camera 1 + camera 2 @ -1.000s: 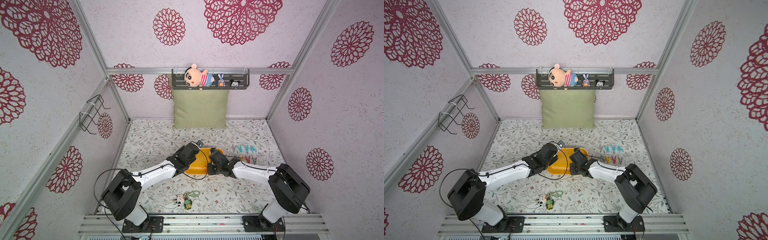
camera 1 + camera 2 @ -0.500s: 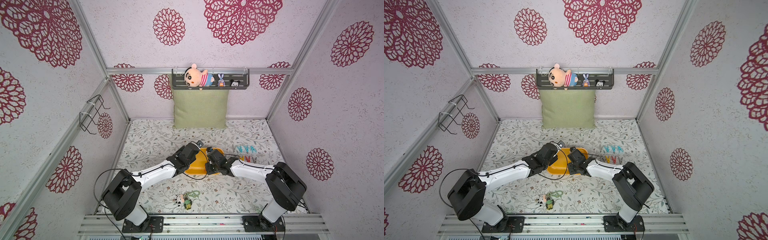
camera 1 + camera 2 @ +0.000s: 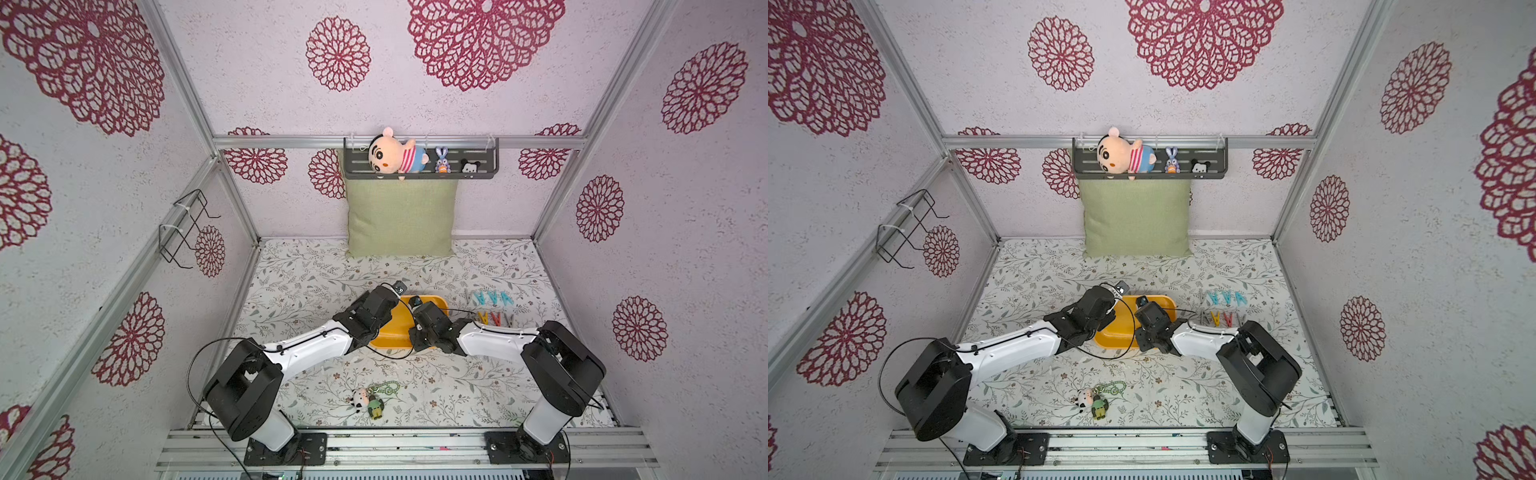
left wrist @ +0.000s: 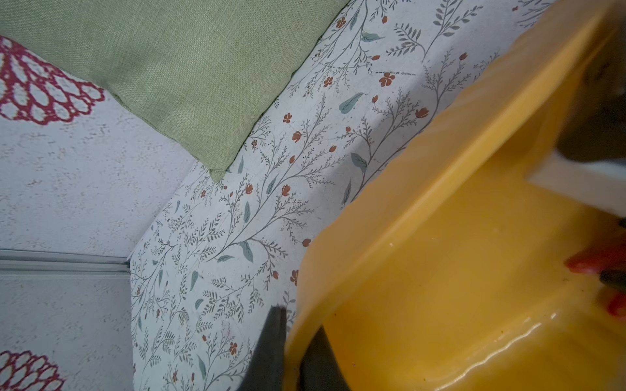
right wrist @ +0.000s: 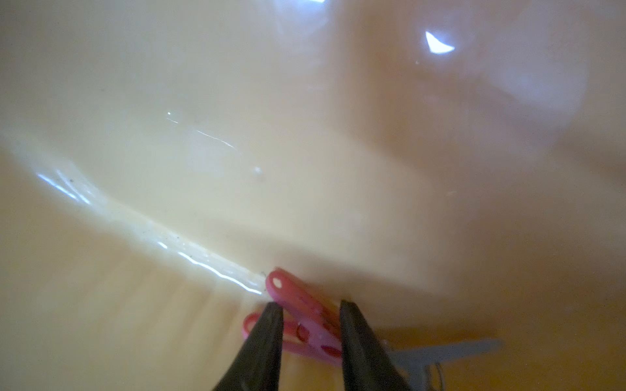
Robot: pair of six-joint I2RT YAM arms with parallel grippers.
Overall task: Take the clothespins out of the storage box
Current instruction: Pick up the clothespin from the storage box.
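Note:
The yellow storage box [image 3: 390, 334] [image 3: 1116, 334] lies mid-table between both wrists. My left gripper [image 4: 298, 325] is shut on the box's rim [image 4: 440, 216], one finger outside and one inside. My right gripper [image 5: 309, 304] is down inside the box [image 5: 203, 135], part open around a red clothespin [image 5: 298, 298] that lies on the floor by the wall. A grey clothespin [image 5: 440, 352] lies just beside it. The left wrist view shows the red pin [image 4: 596, 262] at its edge. Several clothespins lie outside in rows, teal [image 3: 490, 297] and yellow, red and grey [image 3: 494, 319].
A plush keychain with a green chain [image 3: 370, 401] lies near the front edge. A green pillow [image 3: 399, 220] leans on the back wall under a dark shelf [image 3: 419, 172] with toys. A wire rack [image 3: 183, 228] hangs on the left wall.
My right wrist has shifted a little to the left, further over the box. The left arm and the box have stayed where they were.

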